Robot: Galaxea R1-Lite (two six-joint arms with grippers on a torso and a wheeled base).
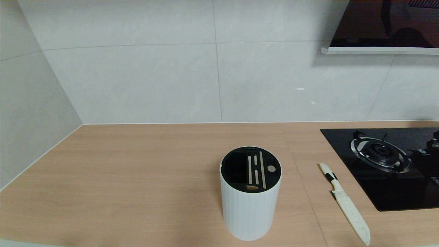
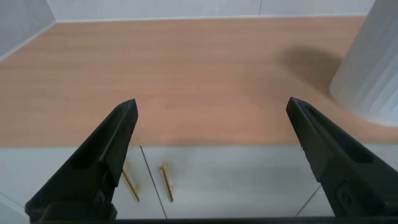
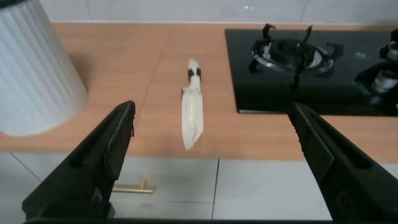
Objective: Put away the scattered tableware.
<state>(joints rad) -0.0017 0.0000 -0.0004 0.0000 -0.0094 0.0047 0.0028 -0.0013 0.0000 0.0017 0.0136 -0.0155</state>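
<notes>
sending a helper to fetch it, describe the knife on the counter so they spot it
On the wooden countertop, find the strip between the black gas hob and the white ribbed knife block. The knife lies flat there, near the hob's edge. It is slim and cream-white with a black band on its handle, while the block stands upright.

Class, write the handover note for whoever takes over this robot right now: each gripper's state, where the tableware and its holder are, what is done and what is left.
Left gripper: open, empty, at the counter's near edge, left of the holder.
Right gripper: open, empty, at the near edge in front of the knife.
White knife: lying flat on the counter, between the holder and the stove, touching neither.
White slotted holder: upright, nothing sticking out of its slots.
Done: nothing stored yet.
Left: grasp the knife, probably with the right gripper, and put it in a slot.
</notes>
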